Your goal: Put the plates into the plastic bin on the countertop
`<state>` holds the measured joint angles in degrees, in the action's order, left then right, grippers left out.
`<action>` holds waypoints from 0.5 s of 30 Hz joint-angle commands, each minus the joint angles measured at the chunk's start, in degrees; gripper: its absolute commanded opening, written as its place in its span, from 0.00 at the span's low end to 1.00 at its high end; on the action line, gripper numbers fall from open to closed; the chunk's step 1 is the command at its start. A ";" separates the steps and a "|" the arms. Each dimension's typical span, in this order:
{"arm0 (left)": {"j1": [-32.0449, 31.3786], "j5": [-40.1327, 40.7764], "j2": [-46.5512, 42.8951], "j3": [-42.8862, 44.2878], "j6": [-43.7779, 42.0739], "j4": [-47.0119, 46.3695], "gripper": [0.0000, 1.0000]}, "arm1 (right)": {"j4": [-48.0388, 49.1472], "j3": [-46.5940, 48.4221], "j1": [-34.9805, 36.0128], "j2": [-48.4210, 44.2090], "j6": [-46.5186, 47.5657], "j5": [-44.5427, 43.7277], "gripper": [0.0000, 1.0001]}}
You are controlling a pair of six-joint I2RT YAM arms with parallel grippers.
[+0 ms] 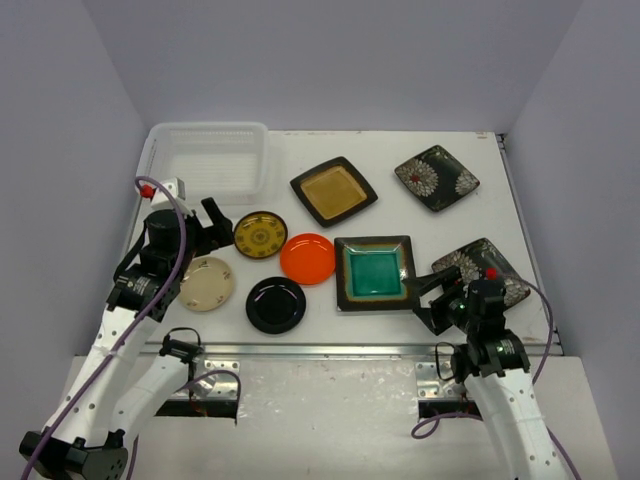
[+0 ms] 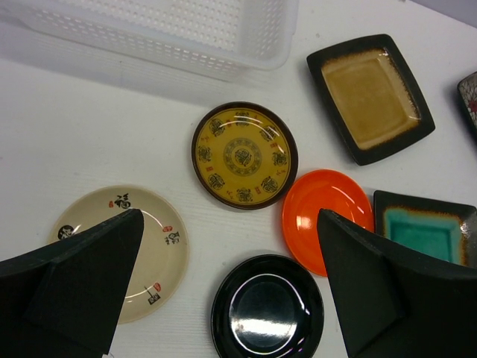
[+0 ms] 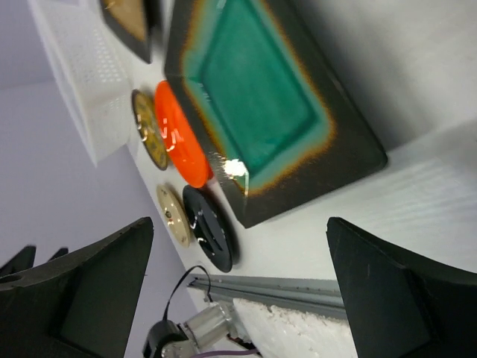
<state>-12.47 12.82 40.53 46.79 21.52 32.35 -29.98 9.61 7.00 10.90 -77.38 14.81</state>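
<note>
The white lattice bin (image 1: 210, 155) stands empty at the back left. On the countertop (image 1: 400, 215) lie a yellow-patterned plate (image 1: 260, 234), an orange one (image 1: 307, 258), a round black one (image 1: 275, 304), a cream one (image 1: 206, 283), a square teal one (image 1: 375, 273), an amber one (image 1: 333, 190) and two black flowered ones (image 1: 436, 177) (image 1: 485, 262). My left gripper (image 1: 214, 222) is open and empty above the space between the cream (image 2: 149, 246), yellow (image 2: 244, 155) and black (image 2: 267, 306) plates. My right gripper (image 1: 430, 297) is open and empty, low beside the teal plate's (image 3: 261, 97) near right corner.
A metal rail (image 1: 340, 350) runs along the countertop's near edge and also shows in the right wrist view (image 3: 298, 287). Grey walls close the back and sides. My right arm hides part of the nearer flowered plate.
</note>
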 commanded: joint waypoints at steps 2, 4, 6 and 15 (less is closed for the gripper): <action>-0.63 0.20 -1.37 0.05 0.28 -2.28 1.00 | -14.72 4.05 0.12 4.14 -9.26 -7.19 0.99; -0.63 0.34 -1.83 -0.03 0.34 -2.20 1.00 | -18.00 6.30 0.12 5.03 -8.93 -9.36 0.99; -0.63 0.37 -2.08 -0.12 0.37 -2.24 1.00 | -19.47 8.23 0.12 5.38 -9.19 -10.05 0.99; -0.63 -0.16 -3.00 -0.08 0.37 -2.22 1.00 | -8.21 0.02 0.62 11.81 -13.99 -7.76 0.99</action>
<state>-12.47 12.84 38.81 46.78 21.52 32.36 -43.60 13.08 7.00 20.55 -86.83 8.08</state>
